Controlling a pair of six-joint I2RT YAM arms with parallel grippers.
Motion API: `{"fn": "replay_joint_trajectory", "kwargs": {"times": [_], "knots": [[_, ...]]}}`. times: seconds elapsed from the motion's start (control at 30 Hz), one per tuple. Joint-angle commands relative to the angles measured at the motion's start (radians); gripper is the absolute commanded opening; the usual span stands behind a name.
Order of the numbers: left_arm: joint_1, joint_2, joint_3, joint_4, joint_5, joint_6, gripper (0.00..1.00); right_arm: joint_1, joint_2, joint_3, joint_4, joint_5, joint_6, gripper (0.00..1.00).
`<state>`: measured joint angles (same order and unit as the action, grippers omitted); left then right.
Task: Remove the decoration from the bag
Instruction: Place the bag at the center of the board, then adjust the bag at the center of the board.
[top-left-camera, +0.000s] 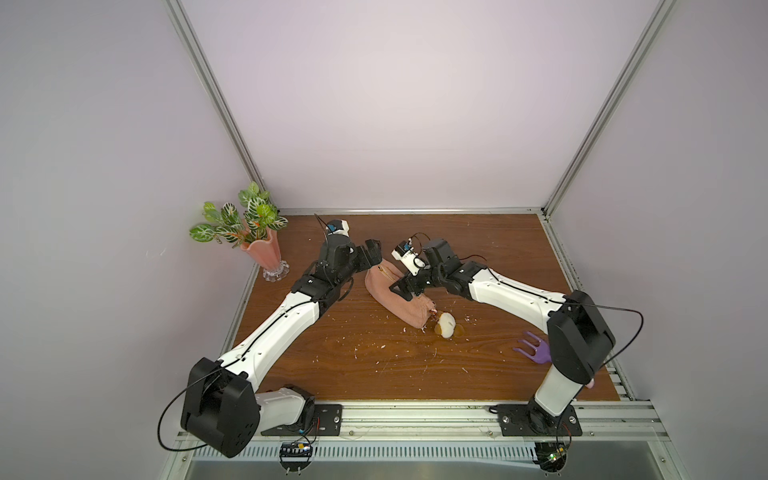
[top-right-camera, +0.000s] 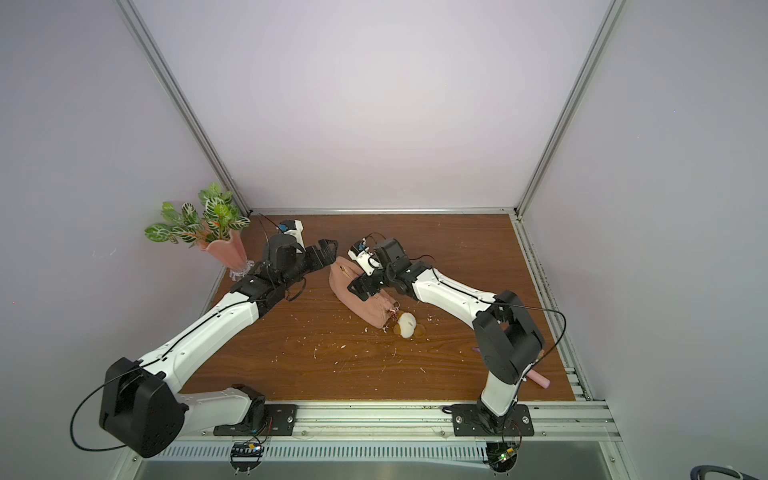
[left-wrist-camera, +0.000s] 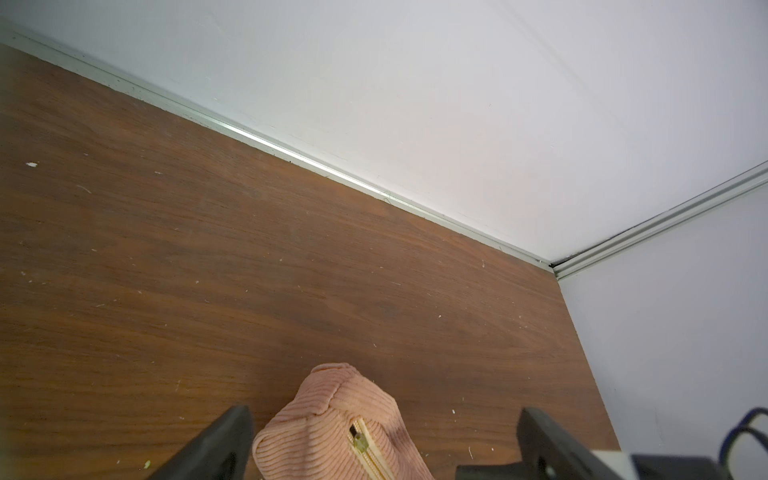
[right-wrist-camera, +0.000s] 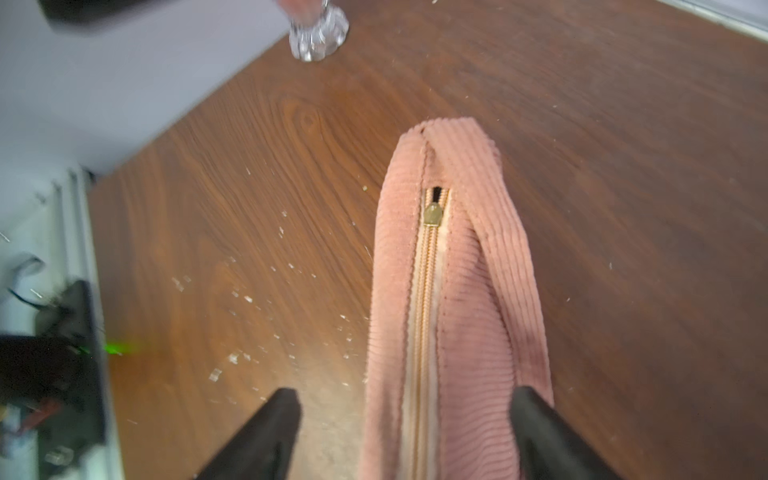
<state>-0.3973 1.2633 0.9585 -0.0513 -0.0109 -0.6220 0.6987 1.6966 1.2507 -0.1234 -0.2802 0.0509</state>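
Note:
The salmon-pink ribbed bag (top-left-camera: 409, 313) (top-right-camera: 368, 309) lies slantwise mid-table with its zipper (right-wrist-camera: 424, 299) up. At its near end the cream-and-brown decoration (top-left-camera: 446, 324) (top-right-camera: 408, 324) rests on the wood, joined to the bag by a thin red loop (top-left-camera: 432, 313). My right gripper (top-left-camera: 401, 289) (right-wrist-camera: 405, 392) hovers open over the bag's middle, one finger beside the fabric and the other over bare wood. My left gripper (top-left-camera: 374, 249) (left-wrist-camera: 384, 411) is open at the bag's far end (left-wrist-camera: 332, 415), its fingers wide apart and clear of the fabric.
A pink vase with green leaves (top-left-camera: 262, 249) stands on a glass foot (right-wrist-camera: 318, 37) in the back left corner. A purple forked toy (top-left-camera: 534, 351) lies near the right arm's base. White crumbs are scattered over the wooden table (top-left-camera: 332, 353). Walls close in the back and sides.

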Motion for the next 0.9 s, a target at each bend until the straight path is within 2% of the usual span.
{"fn": "replay_joint_trajectory", "kwargs": {"times": [0.0, 0.17, 0.3, 0.57, 0.87], "knots": [[-0.012, -0.028, -0.011, -0.016, 0.047, -0.034, 1.00, -0.002, -0.134, -0.035, 0.090, 0.064, 0.057, 0.99], [-0.032, -0.081, -0.043, -0.013, 0.085, -0.083, 1.00, -0.002, -0.281, -0.165, 0.171, 0.156, 0.167, 1.00], [-0.037, -0.097, -0.060, -0.035, 0.054, -0.090, 1.00, -0.004, -0.366, -0.258, 0.212, 0.142, 0.203, 0.99], [-0.037, 0.026, 0.010, -0.128, -0.019, -0.008, 1.00, -0.004, -0.478, -0.391, 0.177, 0.168, 0.285, 1.00], [-0.037, 0.169, 0.049, -0.081, -0.035, 0.046, 1.00, -0.002, -0.542, -0.517, 0.146, 0.144, 0.339, 0.99]]}}
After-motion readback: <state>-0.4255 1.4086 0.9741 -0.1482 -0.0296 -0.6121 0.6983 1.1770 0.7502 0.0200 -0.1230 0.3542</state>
